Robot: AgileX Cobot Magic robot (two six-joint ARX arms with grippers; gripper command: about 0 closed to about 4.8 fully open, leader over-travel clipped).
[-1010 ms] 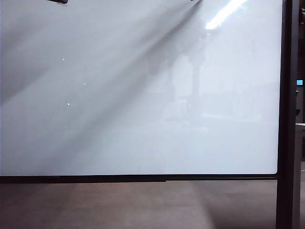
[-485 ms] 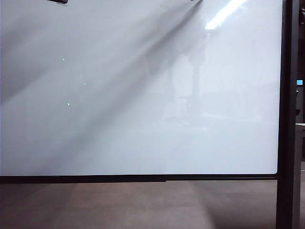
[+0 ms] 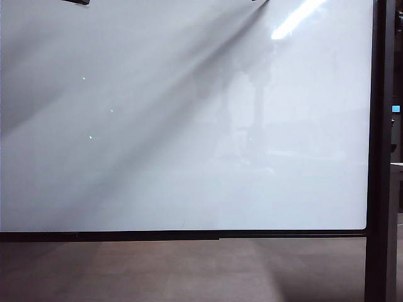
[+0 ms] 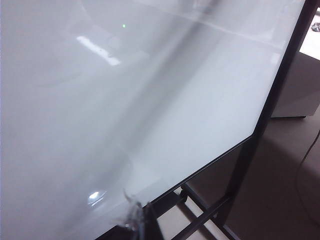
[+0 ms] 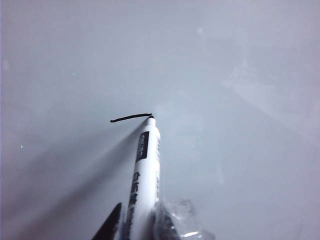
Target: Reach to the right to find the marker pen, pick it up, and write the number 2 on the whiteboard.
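Note:
The whiteboard [image 3: 189,157] fills the exterior view, glossy white with faint reflections. In the right wrist view my right gripper [image 5: 142,225] is shut on the marker pen [image 5: 145,170], a white barrel with black print. Its dark tip touches the whiteboard [image 5: 225,75]. The number 2 [image 5: 131,118] shows as one short, nearly level black stroke ending at the tip. My left gripper [image 4: 141,222] hangs well above the whiteboard's [image 4: 125,100] lower edge, fingertips together, holding nothing. In the exterior view only dark slivers of the arms show at the top edge.
A black upright post [image 3: 381,151] borders the board on the right and a black rail [image 3: 189,235] runs under it. Brown floor [image 3: 157,270] lies below. The stand's black legs [image 4: 210,215], a pale cabinet [image 4: 295,90] and a thin cable [image 4: 307,155] lie beyond the board's corner.

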